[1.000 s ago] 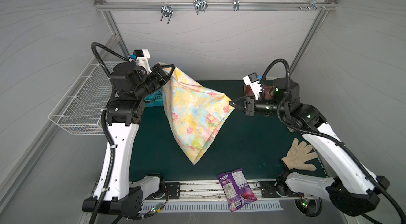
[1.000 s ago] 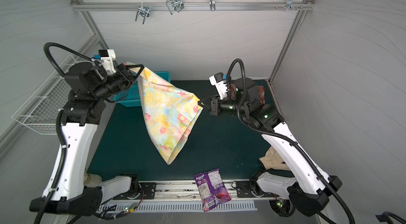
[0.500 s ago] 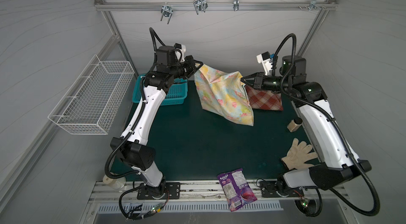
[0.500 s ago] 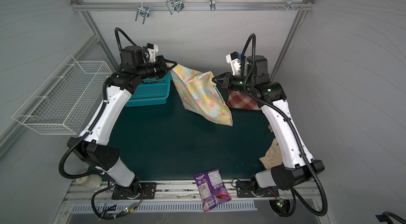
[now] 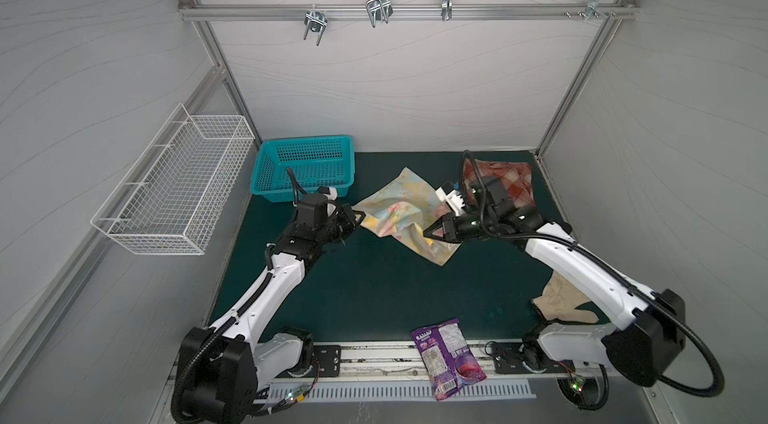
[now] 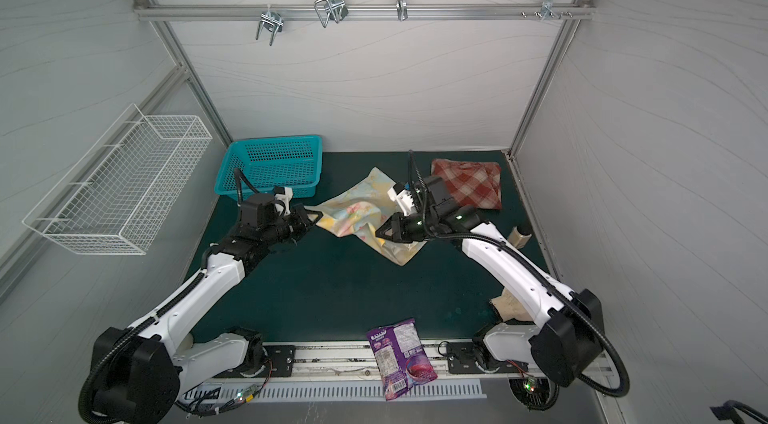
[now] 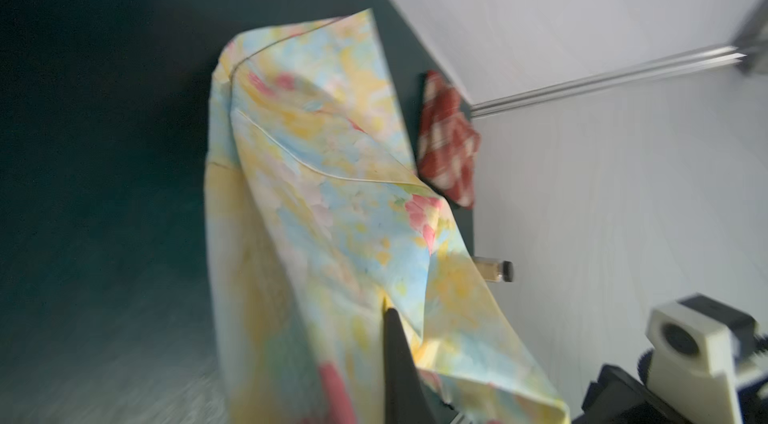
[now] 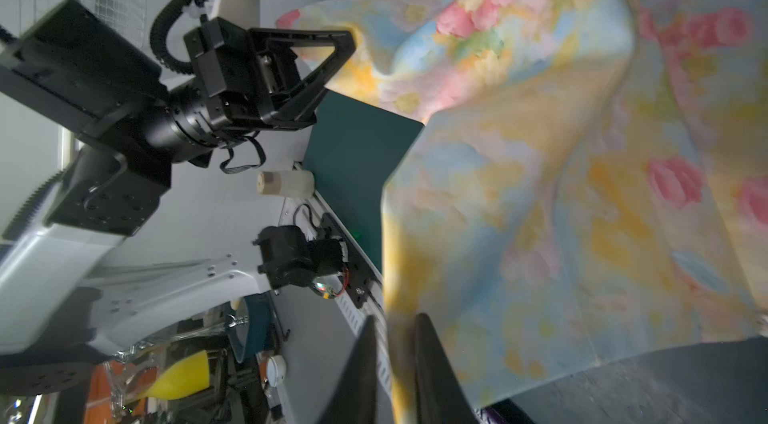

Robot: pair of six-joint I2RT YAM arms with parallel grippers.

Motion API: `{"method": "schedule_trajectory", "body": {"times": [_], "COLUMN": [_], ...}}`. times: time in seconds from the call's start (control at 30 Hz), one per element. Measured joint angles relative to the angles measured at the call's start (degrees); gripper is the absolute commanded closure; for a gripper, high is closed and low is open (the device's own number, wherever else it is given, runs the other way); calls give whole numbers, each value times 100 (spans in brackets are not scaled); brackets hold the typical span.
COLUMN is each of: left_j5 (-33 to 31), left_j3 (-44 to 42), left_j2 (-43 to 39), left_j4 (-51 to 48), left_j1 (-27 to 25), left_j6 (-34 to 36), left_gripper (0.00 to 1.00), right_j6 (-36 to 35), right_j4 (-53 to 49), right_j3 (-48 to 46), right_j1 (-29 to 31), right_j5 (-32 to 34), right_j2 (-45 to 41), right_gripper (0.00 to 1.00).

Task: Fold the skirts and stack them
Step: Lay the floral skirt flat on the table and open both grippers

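Floral skirt [image 5: 399, 210]: it hangs slack above the mat [image 5: 374, 297], mid-back, between your two claws, and is not yet laid flat.
Long axis: it runs across the mat from the left claw's corner toward the right claw. A loose tail trails toward the front beneath the right claw.
Left claw [image 5: 359, 215]: it is pinched tight on the skirt's left corner, which the right wrist view confirms [image 8: 351, 37].
Right claw [image 5: 428, 233]: it sits at the skirt's right edge. The jaws stand narrowly apart with a fold of cloth between them [image 8: 395, 318], and you cannot tell whether they grip it.
Plaid skirt [image 6: 469, 185]: it is in the back right corner, just behind the right arm, and looks roughly folded already. The arm hides whether it touches the floral one.
Key relation: the stack spot lies behind and right of the floral skirt, so your right arm is nearer.
Likely need: draw the claws apart along that axis so the cloth flattens before you fold.
Basket [image 5: 307, 143]: it stands behind the left claw, clear of the cloth.
Glove [image 5: 557, 305], snack bag [image 5: 446, 353]: both lie at the front, well apart.
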Motion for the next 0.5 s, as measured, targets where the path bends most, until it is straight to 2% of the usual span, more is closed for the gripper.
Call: {"method": "schedule_trajectory", "body": {"times": [0.07, 0.13, 0.17, 0.2, 0.27, 0.3, 0.5], "left_j5": [-24, 22, 57, 85, 162, 212, 433], "left_j3": [-859, -1381, -1547, -1622, -1665, -1663, -1388], "left_j2": [-332, -656, -817, -927, -1180, -1266, -1517], "left_j4": [50, 61, 57, 52, 15, 37, -326], "left_j1": [407, 866, 1088, 1237, 1534, 1628, 2065], "left_j6": [-133, -227, -258, -262, -254, -236, -96], "left_gripper": [83, 78, 71, 67, 53, 49, 49], "right_j6": [262, 479, 553, 638, 673, 671, 372], "right_j4": [343, 603, 723, 811, 966, 988, 756], "right_j3": [-511, -730, -780, -807, -798, -787, -625], "right_j1": [479, 800, 901, 953, 1008, 1005, 522], "right_j5": [24, 26, 46, 66, 166, 240, 828], "right_j2": [57, 142, 164, 166, 140, 105, -267], "right_gripper": [40, 23, 6, 1, 1, 1, 1]}}
